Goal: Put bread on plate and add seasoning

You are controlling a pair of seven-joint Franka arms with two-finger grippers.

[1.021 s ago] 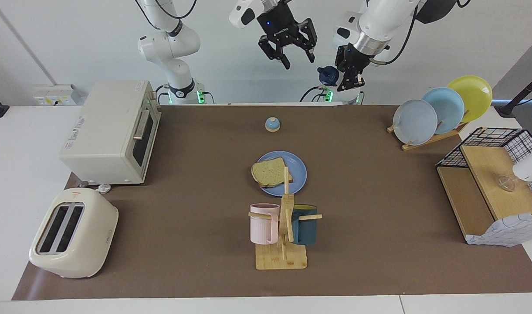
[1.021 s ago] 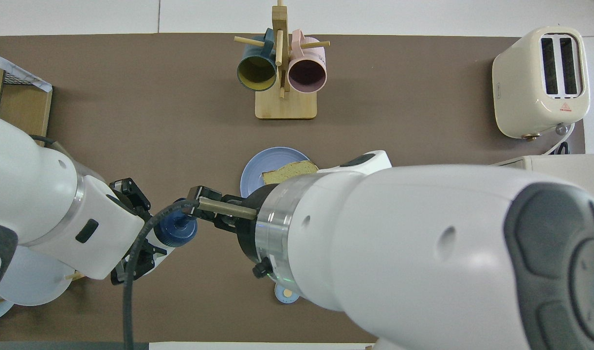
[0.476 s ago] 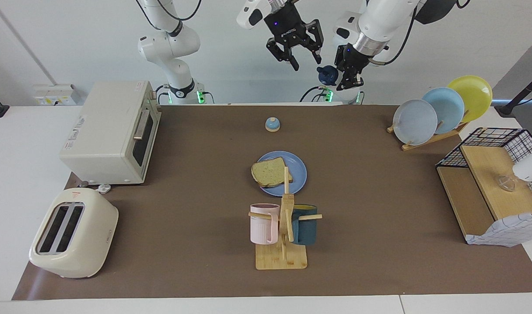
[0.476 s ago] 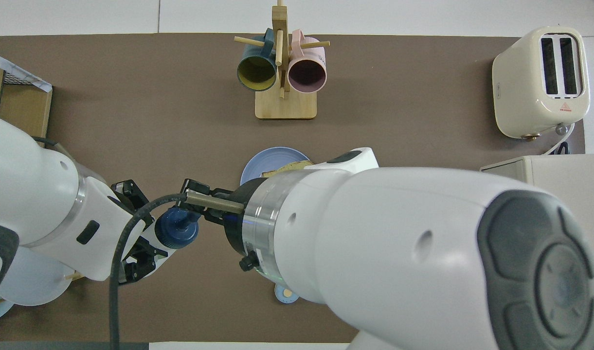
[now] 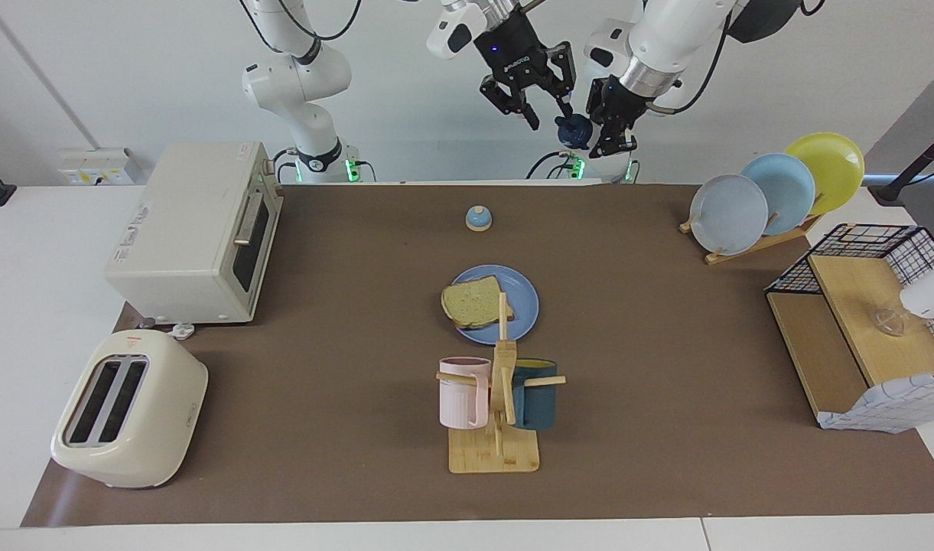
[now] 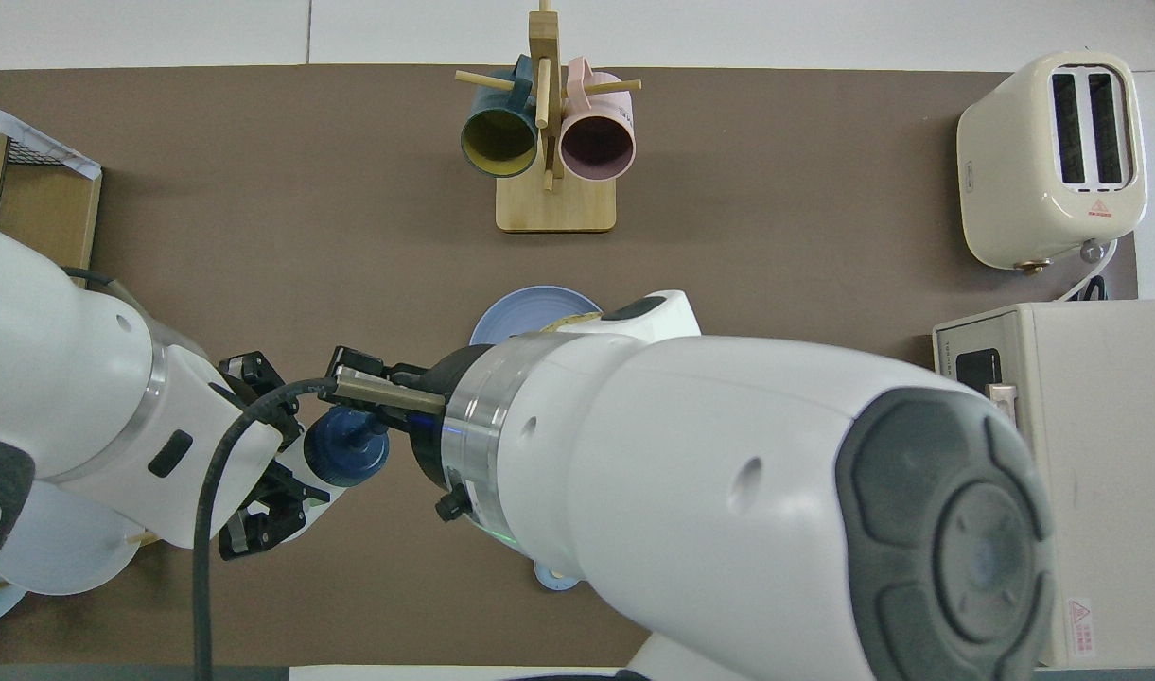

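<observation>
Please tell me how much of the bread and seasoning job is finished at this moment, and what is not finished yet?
Done: the bread lies on the plate. In hand: the left gripper holds the seasoning high in the air, at the robots' edge of the table, and the open right gripper is at its dark cap. Left: no seasoning has gone on the bread yet, as the bottle is not over the plate.

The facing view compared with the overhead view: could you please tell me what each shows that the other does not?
Only the facing view shows the whole thick tan bread slice lying on the round blue plate, plus the three upright plates in their wooden rack. Only the overhead view looks into the two mugs on the wooden tree. Both show the left gripper shut on the white seasoning bottle with its navy cap, and the open right gripper at that cap.
</observation>
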